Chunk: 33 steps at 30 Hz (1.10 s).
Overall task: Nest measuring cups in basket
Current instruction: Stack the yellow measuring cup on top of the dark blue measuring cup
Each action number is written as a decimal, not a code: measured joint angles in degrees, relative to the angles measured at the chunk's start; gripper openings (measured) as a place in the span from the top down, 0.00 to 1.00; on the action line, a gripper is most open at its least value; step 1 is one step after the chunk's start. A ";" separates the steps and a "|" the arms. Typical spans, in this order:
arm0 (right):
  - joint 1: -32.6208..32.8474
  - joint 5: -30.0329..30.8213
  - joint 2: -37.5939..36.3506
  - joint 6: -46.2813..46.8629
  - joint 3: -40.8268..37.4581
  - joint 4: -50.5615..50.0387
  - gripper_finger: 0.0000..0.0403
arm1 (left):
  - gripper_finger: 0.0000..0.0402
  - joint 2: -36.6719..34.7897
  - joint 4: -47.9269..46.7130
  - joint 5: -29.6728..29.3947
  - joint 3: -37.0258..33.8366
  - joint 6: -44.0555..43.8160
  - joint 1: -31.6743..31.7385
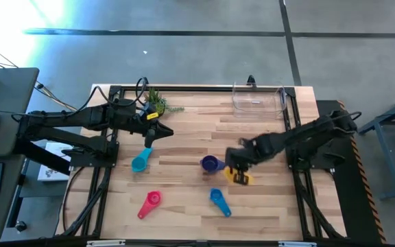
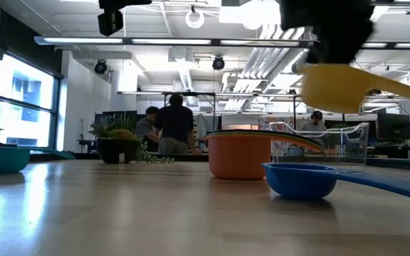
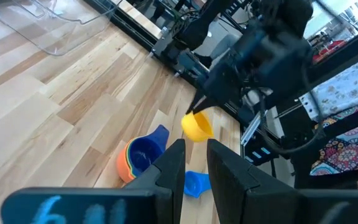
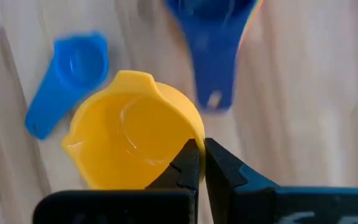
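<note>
A yellow measuring cup (image 4: pixel 129 140) hangs above the table in my right gripper (image 4: pixel 199 155), which is shut on it at mid-table (image 1: pixel 237 168). Just left of it, a purple cup (image 1: pixel 212 163) sits nested in an orange-red one (image 2: pixel 239 155) on the wood. A blue cup (image 1: pixel 219 201), a pink cup (image 1: pixel 149 204) and a teal cup (image 1: pixel 140 161) lie singly on the table. The clear basket (image 1: pixel 258 99) stands at the far edge. My left gripper (image 1: pixel 162 132) hovers open at the far left, holding nothing. My right gripper pinches the yellow cup's rim wall (image 4: pixel 188 138), one finger inside the bowl and one outside. The fingers come steeply from above. The cup hangs clear of the table with its mouth up, and its handle (image 2: pixel 397 89) sticks out to the side.
A small potted plant (image 1: pixel 158 103) stands at the far edge near the left arm. Black frame rails (image 1: pixel 204 88) border the table. People stand in the room beyond the table in the low view. Bare wood lies between the nested cups and the basket.
</note>
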 joint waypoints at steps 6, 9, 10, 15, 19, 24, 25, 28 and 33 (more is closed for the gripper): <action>-7.12 1.06 1.76 -15.49 7.73 1.04 1.00 | 0.86 0.00 0.04 -0.71 0.00 -0.02 0.00; -9.34 1.68 4.47 -21.83 12.72 1.66 1.00 | 0.86 0.00 0.04 -2.06 0.00 0.02 0.00; -9.92 1.62 5.64 -23.35 14.57 1.76 1.00 | 0.86 0.00 0.07 -2.28 0.00 0.00 0.00; -11.23 0.23 12.43 -28.97 22.99 -1.01 1.00 | 0.86 0.00 0.07 -2.47 0.00 0.00 0.01; -11.23 0.03 17.31 -29.32 28.03 -8.16 1.00 | 0.86 0.00 -0.11 -2.47 0.00 0.04 0.02; -11.23 -0.44 20.20 -28.58 29.50 -9.53 1.00 | 0.86 0.00 -0.60 -2.46 0.00 0.57 0.02; -11.23 -0.74 20.53 -28.38 29.46 -9.22 1.00 | 0.86 0.00 -0.63 -2.45 0.00 0.58 0.02; -11.23 -1.25 21.66 -27.86 29.39 -9.49 1.00 | 0.86 0.00 -1.01 -2.47 0.00 0.59 0.02; -11.23 -2.97 23.48 -28.10 29.35 -7.81 1.00 | 0.86 0.00 -1.18 -2.49 0.00 0.59 0.02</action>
